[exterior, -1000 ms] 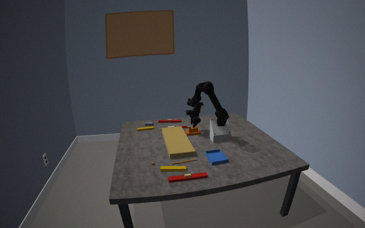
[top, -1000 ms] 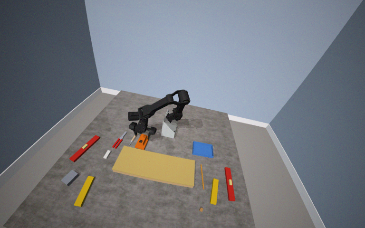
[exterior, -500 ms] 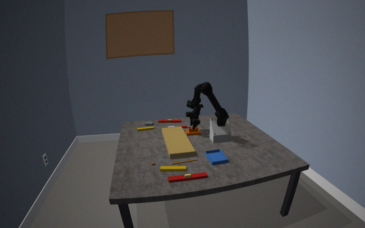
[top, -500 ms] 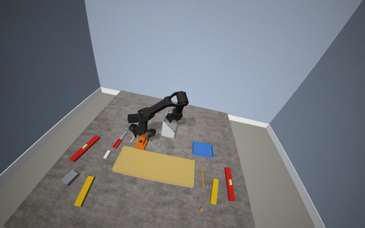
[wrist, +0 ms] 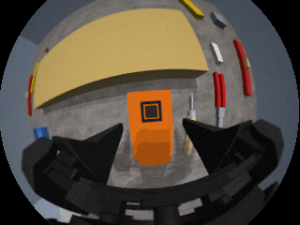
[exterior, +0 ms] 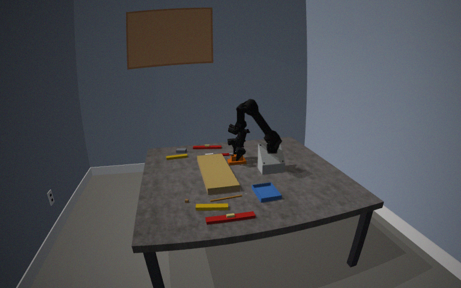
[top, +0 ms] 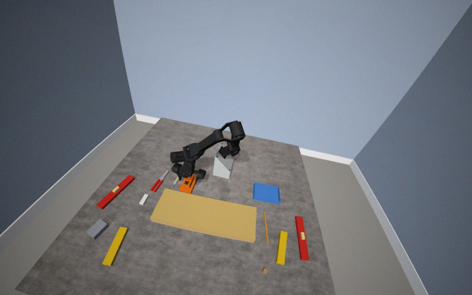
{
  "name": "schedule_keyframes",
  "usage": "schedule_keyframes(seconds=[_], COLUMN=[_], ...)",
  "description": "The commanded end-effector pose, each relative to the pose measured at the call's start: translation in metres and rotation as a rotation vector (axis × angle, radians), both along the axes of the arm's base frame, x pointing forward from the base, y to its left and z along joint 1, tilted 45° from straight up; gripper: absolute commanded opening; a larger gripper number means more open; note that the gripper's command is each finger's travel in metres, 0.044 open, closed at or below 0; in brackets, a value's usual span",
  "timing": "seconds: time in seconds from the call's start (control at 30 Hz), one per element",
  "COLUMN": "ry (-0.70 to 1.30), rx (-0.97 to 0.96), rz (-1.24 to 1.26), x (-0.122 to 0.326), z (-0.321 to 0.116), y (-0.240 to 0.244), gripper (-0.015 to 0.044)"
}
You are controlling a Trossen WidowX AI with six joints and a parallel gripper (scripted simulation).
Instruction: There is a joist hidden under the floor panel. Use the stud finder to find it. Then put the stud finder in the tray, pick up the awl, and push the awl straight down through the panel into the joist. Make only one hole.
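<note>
My gripper (top: 187, 177) (exterior: 238, 158) (wrist: 153, 124) is open and empty, pointing down just over the orange stud finder (top: 185, 188) (exterior: 236, 162) (wrist: 151, 133). In the wrist view its fingers show on either side of the stud finder, which lies beside the panel's long edge, its dark square window up. The awl (top: 176, 181) lies close beside the stud finder, metal tip toward the panel, and shows next to one fingertip in the wrist view. The tan floor panel (top: 205, 217) (exterior: 217, 172) (wrist: 122, 44) shows no clear hole. The blue tray (top: 266, 192) (exterior: 266, 192) (wrist: 40, 132) is empty.
Red-handled pliers (top: 156, 184) (wrist: 219, 94) and a white block (top: 143, 199) (wrist: 217, 52) lie beyond the awl. A pencil-like orange stick (top: 266, 228) (exterior: 225, 198), yellow bars, red levels, a grey block (top: 96, 228) and a small brown cube (top: 265, 270) lie around the panel.
</note>
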State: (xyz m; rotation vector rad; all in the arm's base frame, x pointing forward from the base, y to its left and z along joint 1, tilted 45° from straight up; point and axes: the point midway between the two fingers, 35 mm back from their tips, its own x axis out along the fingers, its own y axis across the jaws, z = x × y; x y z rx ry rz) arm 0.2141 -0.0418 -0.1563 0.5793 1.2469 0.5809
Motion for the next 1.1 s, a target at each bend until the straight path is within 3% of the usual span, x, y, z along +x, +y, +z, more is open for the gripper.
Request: schedule_keyframes(seconds=[0.0, 0.1, 0.23, 1.07], ry=[0.002, 0.002, 0.002, 0.002], rx=[0.008, 0.008, 0.008, 0.008], rz=[-0.003, -0.003, -0.003, -0.003], x=[-0.0019, -0.0022, -0.0022, -0.0022], z=[-0.0038, -0.0051, -0.0051, -0.0051], y=[0.0062, 0.0079, 0.0079, 0.0079], gripper=[0.0440, 0.0440, 0.0335, 0.0168])
